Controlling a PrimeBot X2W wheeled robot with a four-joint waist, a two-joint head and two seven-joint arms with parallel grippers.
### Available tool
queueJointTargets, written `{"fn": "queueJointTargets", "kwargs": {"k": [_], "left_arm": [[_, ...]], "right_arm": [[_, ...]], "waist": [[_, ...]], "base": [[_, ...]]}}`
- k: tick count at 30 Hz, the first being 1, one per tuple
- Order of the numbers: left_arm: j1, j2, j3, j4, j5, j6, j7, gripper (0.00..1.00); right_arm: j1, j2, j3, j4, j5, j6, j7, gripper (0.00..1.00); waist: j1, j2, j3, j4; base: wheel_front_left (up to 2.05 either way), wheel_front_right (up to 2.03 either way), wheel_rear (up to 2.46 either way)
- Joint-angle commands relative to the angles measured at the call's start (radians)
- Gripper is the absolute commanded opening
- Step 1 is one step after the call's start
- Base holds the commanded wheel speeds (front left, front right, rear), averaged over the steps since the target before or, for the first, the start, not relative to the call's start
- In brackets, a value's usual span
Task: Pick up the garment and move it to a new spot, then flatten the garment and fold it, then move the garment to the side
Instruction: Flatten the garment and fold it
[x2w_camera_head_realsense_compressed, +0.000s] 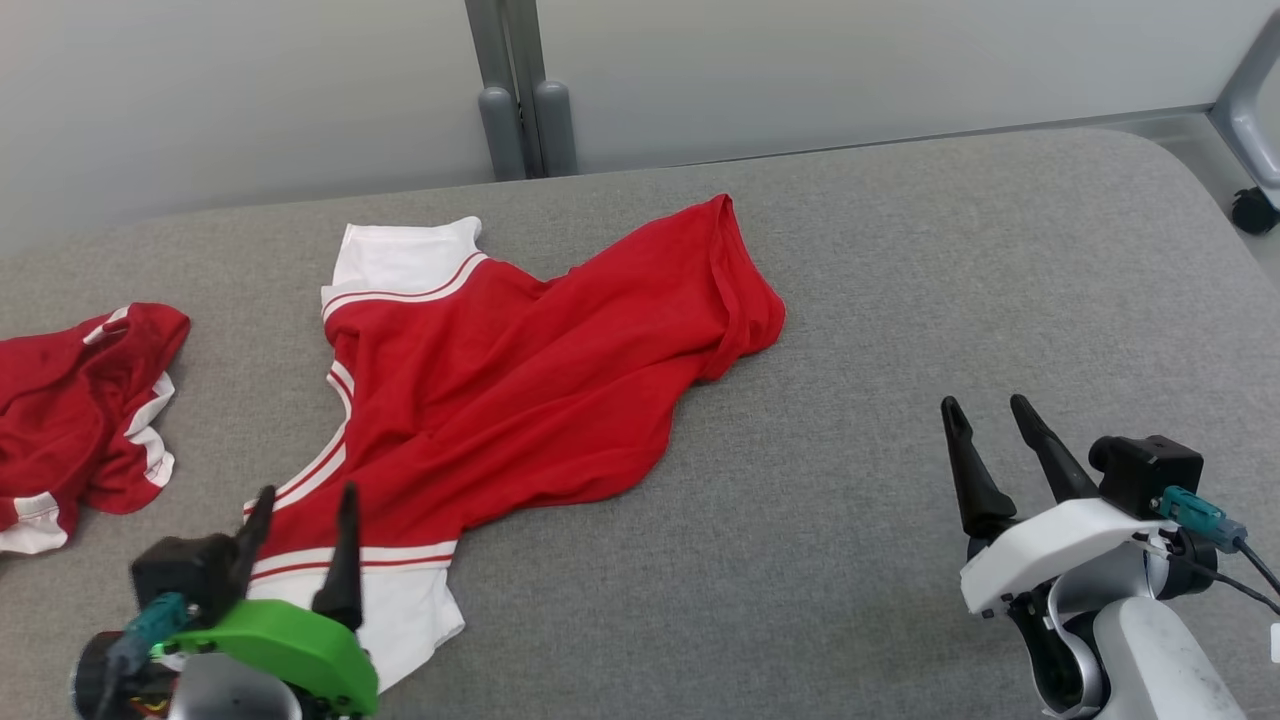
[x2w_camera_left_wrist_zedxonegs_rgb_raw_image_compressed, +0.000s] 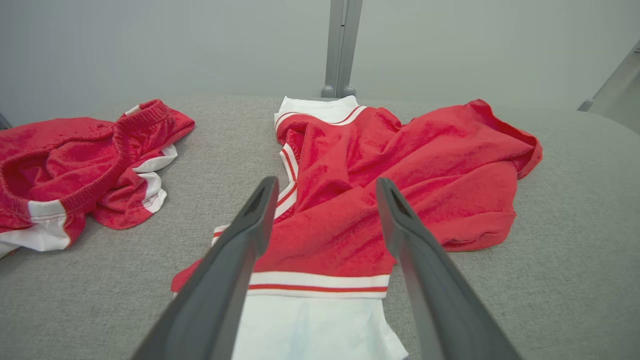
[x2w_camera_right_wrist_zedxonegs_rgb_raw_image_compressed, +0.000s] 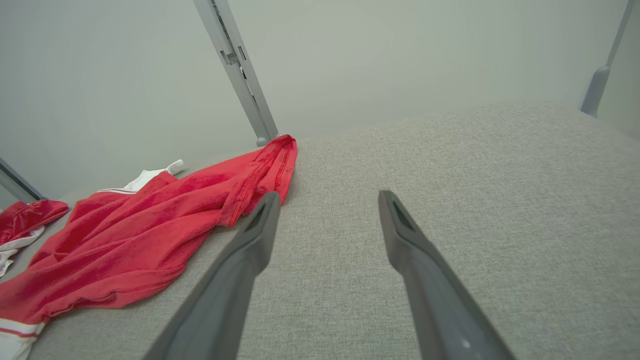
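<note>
Head view: red garment (x2w_camera_head_realsense_compressed: 520, 400) lies crumpled on the grey padded counter (x2w_camera_head_realsense_compressed: 900, 300), left of centre and running diagonally. Its hem end is at the far right; one white sleeve panel is at the far edge, the other near edge sits right by the left tool (x2w_camera_head_realsense_compressed: 306, 492). It isn't flat yet, with folds and ridges across the body. A second red-and-white piece (x2w_camera_head_realsense_compressed: 80, 420) sits apart at the far left and isn't touching it.

Left wrist view: left tool (x2w_camera_left_wrist_zedxonegs_rgb_raw_image_compressed: 326, 182) has its fingers spread wide with nothing clamped, hovering over the near white sleeve and striped band of the garment (x2w_camera_left_wrist_zedxonegs_rgb_raw_image_compressed: 360, 200). I can't tell if the tips touch the cloth.

Right wrist view: right tool (x2w_camera_right_wrist_zedxonegs_rgb_raw_image_compressed: 328, 195) also has its fingers apart and empty, over bare counter. The garment (x2w_camera_right_wrist_zedxonegs_rgb_raw_image_compressed: 125, 250) is off to its left, with the hem just beside the left finger in frame.

Handling, my read:
- light, limp knit with no stiffness, so it'll sag and bunch from any single grip point
- not fragile or slippery; cloth on a fabric counter will likely drag rather than slide
- best holds are the stitched edges: near striped sleeve band for the left, doubled hem corner for the right
- take two spread points to pull it flat
- risk is pinching both layers or catching a fold instead of the edge
</note>
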Motion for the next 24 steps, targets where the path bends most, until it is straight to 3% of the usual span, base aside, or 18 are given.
{"fn": "queueJointTargets", "kwargs": {"k": [1, 10, 14, 24], "left_arm": [[-0.003, -0.014, -0.021, -0.005, 0.017, -0.006, -0.009, 1.0], [-0.069, -0.047, -0.128, 0.03, 0.069, -0.042, 0.005, 1.0], [-0.139, -0.062, -0.192, 0.054, 0.095, -0.084, 0.032, 1.0], [-0.413, -0.156, -0.345, 0.258, 0.126, -0.19, 0.242, 1.0]], "right_arm": [[0.01, 0.003, -0.001, 0.001, 0.003, 0.0, -0.006, 1.0], [0.002, 0.004, 0.008, -0.005, 0.001, 0.0, -0.001, 1.0], [-0.008, 0.002, 0.013, -0.008, 0.004, 0.0, -0.007, 1.0], [-0.065, 0.007, 0.024, -0.003, -0.004, 0.0, -0.017, 1.0]], "waist": [[0.0, -0.0001, -0.007, 0.006], [0.0, -0.0001, -0.004, -0.011], [0.0, -0.0001, 0.012, -0.024], [0.0, -0.0001, 0.119, -0.118]], "base": [[0.0, 0.0, 0.0], [0.0, 0.0, 0.0], [0.0, 0.0, 0.0], [0.0, 0.0, 0.0]]}}
